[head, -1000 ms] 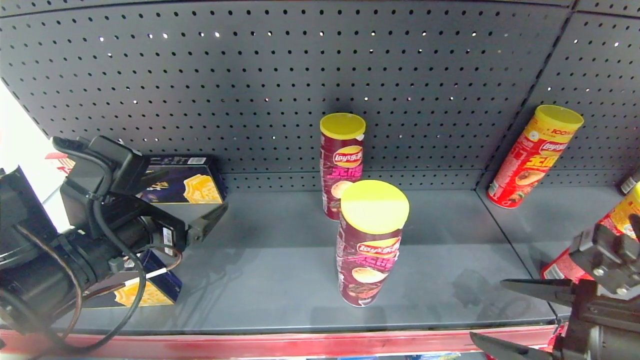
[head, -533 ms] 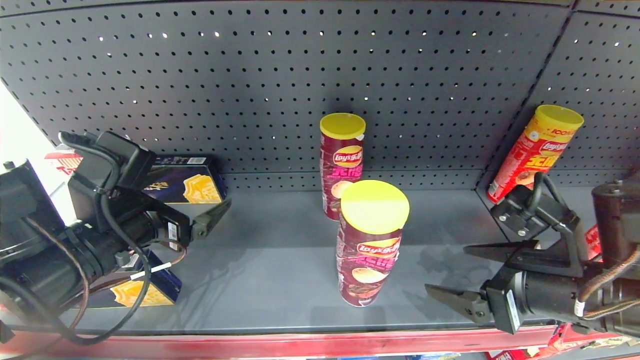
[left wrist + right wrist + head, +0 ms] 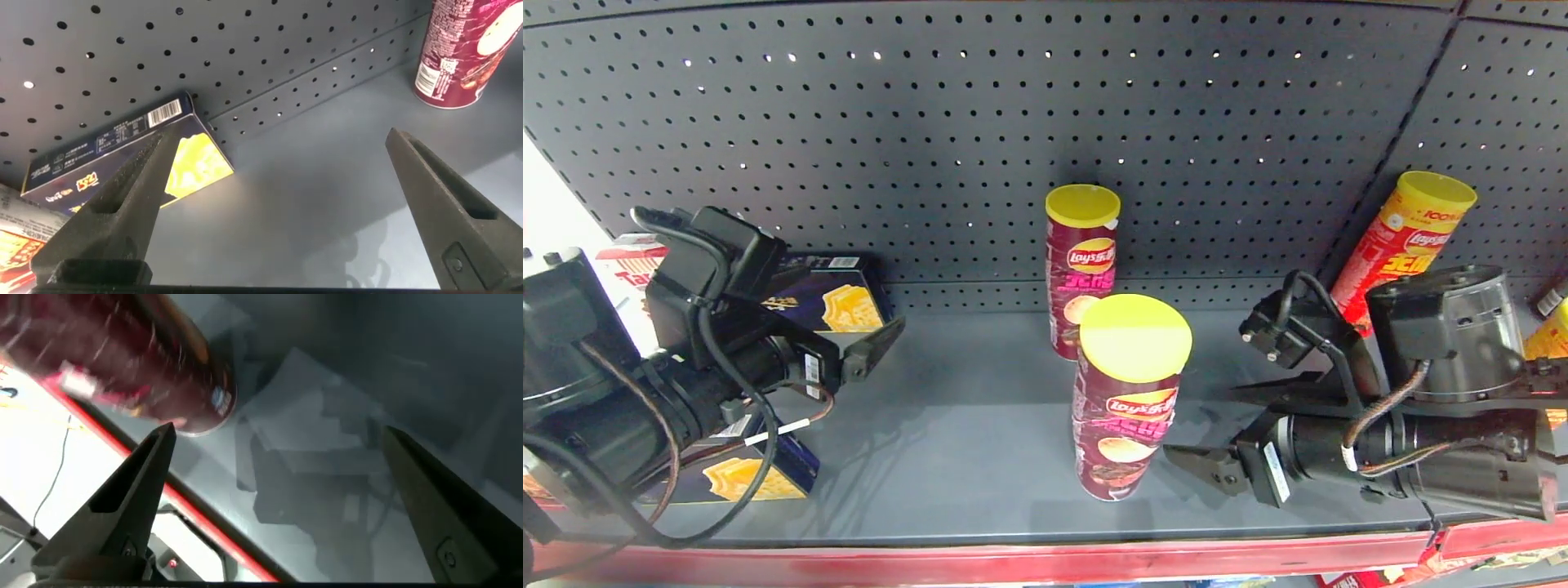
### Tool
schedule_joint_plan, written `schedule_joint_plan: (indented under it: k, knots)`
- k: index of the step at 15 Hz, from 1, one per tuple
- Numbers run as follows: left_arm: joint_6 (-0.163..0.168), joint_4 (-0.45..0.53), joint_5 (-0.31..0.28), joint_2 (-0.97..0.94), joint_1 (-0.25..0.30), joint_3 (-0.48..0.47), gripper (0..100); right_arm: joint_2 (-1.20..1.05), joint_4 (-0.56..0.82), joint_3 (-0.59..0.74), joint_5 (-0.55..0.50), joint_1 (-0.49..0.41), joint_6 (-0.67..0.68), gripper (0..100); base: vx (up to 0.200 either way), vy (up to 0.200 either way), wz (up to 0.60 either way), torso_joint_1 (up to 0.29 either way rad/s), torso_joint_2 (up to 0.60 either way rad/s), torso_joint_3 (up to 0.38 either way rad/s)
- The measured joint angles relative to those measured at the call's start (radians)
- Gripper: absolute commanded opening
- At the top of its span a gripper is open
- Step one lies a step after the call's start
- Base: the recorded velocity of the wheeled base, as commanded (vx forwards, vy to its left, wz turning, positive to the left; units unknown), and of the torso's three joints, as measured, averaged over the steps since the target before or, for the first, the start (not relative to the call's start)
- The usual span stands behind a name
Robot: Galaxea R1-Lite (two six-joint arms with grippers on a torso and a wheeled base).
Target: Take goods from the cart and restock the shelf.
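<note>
Fingers [image 3: 122, 498] of the right gripper [image 3: 1201, 423] are spread wide with nothing between them. The nearer fingertip lies close to the base of the front maroon can [image 3: 1131, 396], on its right, without touching it. Fingers [image 3: 114, 212] of the left gripper [image 3: 279, 139] are likewise spread and hold nothing. They hang over the left part of the shelf board [image 3: 980, 425], between two boxes.

Counts.
- **Maroon cans with yellow lids:** two, both upright. The front maroon can is near the middle of the board. The rear maroon can [image 3: 1082, 269] is just behind it, by the pegboard wall [image 3: 1013, 122].
- **Red cans with yellow lids:** two, in the adjoining bay to the right, past the divider [image 3: 1388, 155]. The red can [image 3: 1409, 233] is at the back. The second red can [image 3: 1550, 339] is mostly hidden behind the right arm.
- **Blue boxes:** two, the rear blue box [image 3: 841, 294] at the wall and the front blue box [image 3: 796, 465] near the red edge strip [image 3: 1013, 563].
- **Other boxes:** two red-and-white boxes [image 3: 625, 261], one left of each blue box.

Open room. Bare board runs from the boxes to the cans, and the strip of board before the front maroon can is uncovered.
</note>
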Motion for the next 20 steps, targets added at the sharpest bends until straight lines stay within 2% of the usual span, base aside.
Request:
schedule_joint_plan:
  k: [8, 14, 20]
  knots:
    - [-0.001, -0.001, -0.001, 0.013, 0.003, -0.015, 100, 0.085, -0.002, -0.069, -0.002, -0.003, -0.003, 100, 0.0, 0.0, 0.0, 0.0, 0.0, 0.0]
    - [-0.001, -0.014, -0.021, 0.016, 0.02, -0.013, 100, 0.098, -0.015, -0.091, -0.001, -0.043, -0.003, 100, 0.0, 0.0, 0.0, 0.0, 0.0, 0.0]
    - [0.0, -0.014, -0.023, 0.017, 0.023, -0.009, 100, 0.115, -0.017, -0.096, -0.001, -0.011, -0.003, 100, 0.0, 0.0, 0.0, 0.0, 0.0, 0.0]
